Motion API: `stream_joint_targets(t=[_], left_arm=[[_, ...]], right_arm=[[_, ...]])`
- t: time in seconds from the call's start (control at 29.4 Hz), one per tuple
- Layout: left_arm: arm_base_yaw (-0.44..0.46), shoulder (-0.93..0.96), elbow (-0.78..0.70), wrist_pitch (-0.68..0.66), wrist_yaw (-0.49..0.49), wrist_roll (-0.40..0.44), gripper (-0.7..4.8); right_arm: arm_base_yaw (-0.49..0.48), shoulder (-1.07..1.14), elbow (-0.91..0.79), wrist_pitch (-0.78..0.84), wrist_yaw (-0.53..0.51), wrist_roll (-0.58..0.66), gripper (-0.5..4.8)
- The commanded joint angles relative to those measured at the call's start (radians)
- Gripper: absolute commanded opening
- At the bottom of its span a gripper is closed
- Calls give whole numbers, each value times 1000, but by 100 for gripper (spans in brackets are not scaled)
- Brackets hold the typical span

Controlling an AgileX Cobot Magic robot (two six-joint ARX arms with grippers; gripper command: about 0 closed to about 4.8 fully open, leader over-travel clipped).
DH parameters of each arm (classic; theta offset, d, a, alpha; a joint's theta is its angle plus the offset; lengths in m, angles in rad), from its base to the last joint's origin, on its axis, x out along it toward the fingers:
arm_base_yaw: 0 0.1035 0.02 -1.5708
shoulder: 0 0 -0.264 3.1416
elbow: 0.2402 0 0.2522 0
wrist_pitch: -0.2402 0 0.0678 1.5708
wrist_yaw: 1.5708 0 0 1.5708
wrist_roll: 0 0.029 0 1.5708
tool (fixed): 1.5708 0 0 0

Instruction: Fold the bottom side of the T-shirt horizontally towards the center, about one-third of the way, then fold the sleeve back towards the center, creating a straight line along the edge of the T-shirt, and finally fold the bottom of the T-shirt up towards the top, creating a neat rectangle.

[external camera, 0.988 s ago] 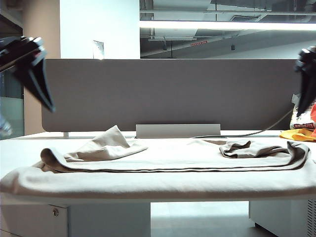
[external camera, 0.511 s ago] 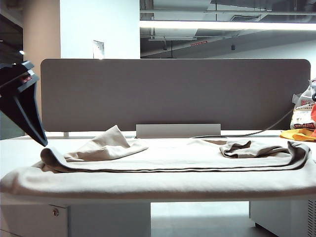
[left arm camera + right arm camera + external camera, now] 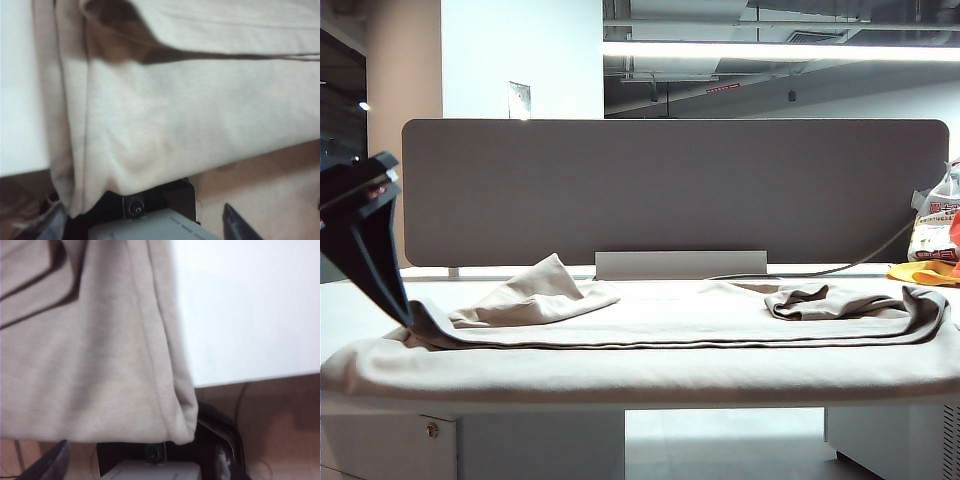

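The beige T-shirt (image 3: 650, 365) lies across the white table (image 3: 350, 300), and its near edge droops over the table front. A folded layer with crumpled bumps (image 3: 535, 295) lies on top. My left gripper (image 3: 400, 308) hangs point-down at the shirt's left end. In the left wrist view it (image 3: 140, 215) is open, with the T-shirt (image 3: 190, 110) ahead of the fingers. My right gripper (image 3: 145, 450) is open too, just off the shirt's corner (image 3: 182, 427). The bottom side of the T-shirt, a stitched hem (image 3: 159, 365), runs beside bare table (image 3: 250, 310). The right gripper is out of the exterior view.
A grey partition panel (image 3: 670, 190) closes the table's far side. A yellow-orange cloth (image 3: 925, 272) and a white bag with red print (image 3: 935, 235) sit at the far right. A drawer cabinet with a lock (image 3: 432, 430) stands under the table's left end.
The left gripper has come down to the shirt's left end. The right gripper has left the exterior view at the right. The shirt has not moved.
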Motion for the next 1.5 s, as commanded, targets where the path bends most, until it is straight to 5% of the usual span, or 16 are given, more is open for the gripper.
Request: stream_joint_targets(t=[0.03, 0.34, 0.44, 0.55, 0.61, 0.68, 0.75, 0.85, 0.89, 1.19, 1.5], left_arm=[[0, 19, 0, 18, 2, 1, 401], [0, 75, 0, 35, 0, 5, 391], [0, 76, 0, 51, -5, 5, 294], [0, 76, 0, 66, -7, 10, 215], [0, 76, 0, 69, -18, 11, 207], [0, 76, 0, 69, -33, 13, 188], [0, 76, 0, 68, -33, 41, 52], [0, 76, 0, 68, -35, 66, 1], [0, 76, 0, 69, -45, 71, -6], [0, 73, 54, 13, -48, 138, -6], [0, 71, 207, -101, -74, 219, -6]], right_arm=[[-2, 16, 2, 10, -3, -10, 368], [-2, 106, 2, 34, -7, -29, 367], [-2, 114, 2, 50, -10, -29, 354], [-2, 113, 2, 69, -11, -29, 279], [-2, 113, 2, 76, -11, -29, 257], [-2, 113, 2, 83, -11, -34, 178], [-2, 113, 2, 89, -11, -41, 115], [-2, 113, 2, 89, -23, -62, 73], [-2, 113, 2, 89, -29, -64, 37], [-3, 63, 6, 93, -55, -80, -2], [-3, -19, 87, 49, -59, -82, -1]])
